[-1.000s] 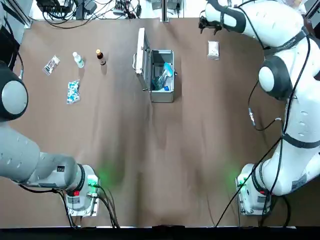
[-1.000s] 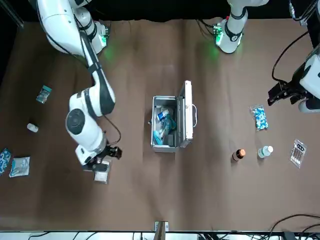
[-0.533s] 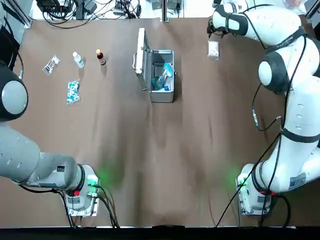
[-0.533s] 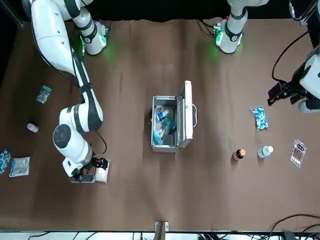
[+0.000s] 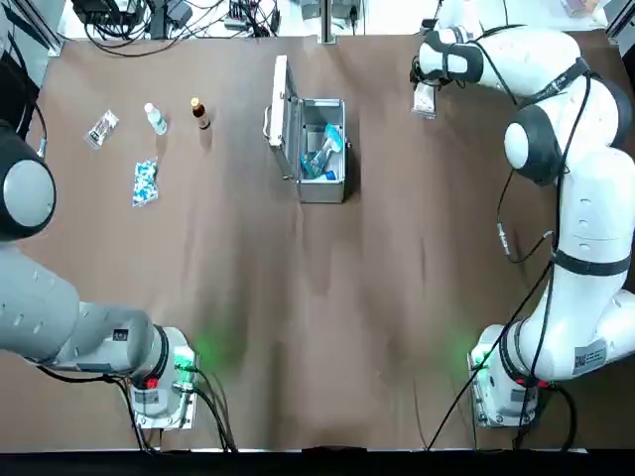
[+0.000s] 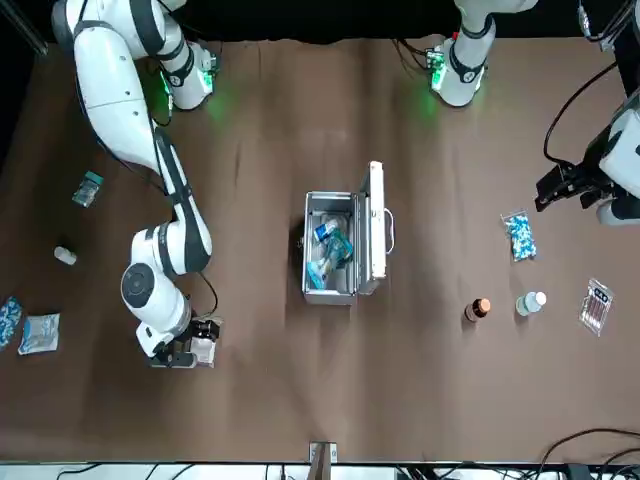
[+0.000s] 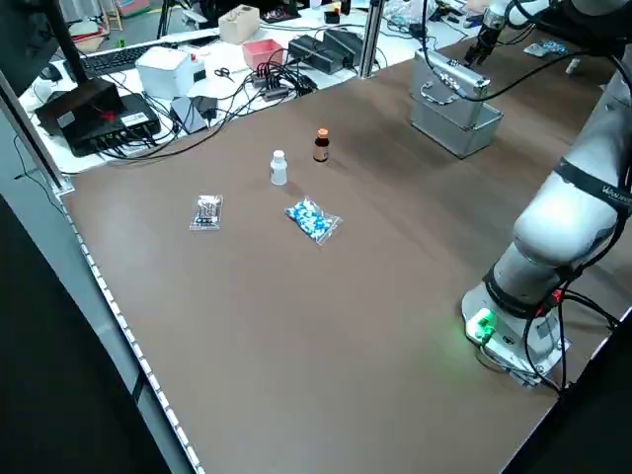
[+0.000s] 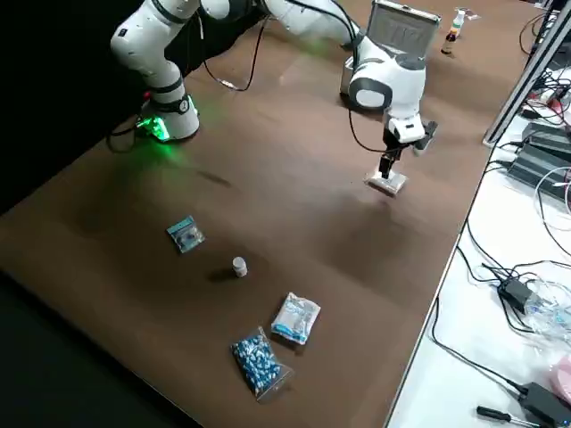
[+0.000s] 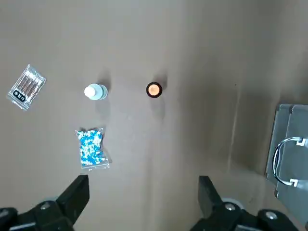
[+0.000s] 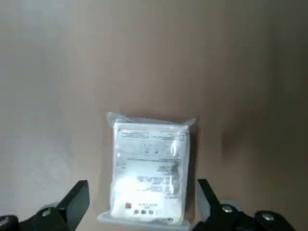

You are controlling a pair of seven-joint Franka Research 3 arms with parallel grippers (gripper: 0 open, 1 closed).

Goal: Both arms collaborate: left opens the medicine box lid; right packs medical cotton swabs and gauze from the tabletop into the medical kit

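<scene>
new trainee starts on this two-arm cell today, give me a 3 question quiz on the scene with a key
1. True or false: the lid of the medical kit is closed.
2. Multiple choice: what lies between the open fingers of the right gripper?
a) the brown bottle
b) the gauze
c) the speckled packet
3. Fill in the blank: inside the kit, the teal-blue packet lies with other supplies, while the left gripper is over the table with its fingers ____.

Key: 1. false; 2. b; 3. open
</scene>
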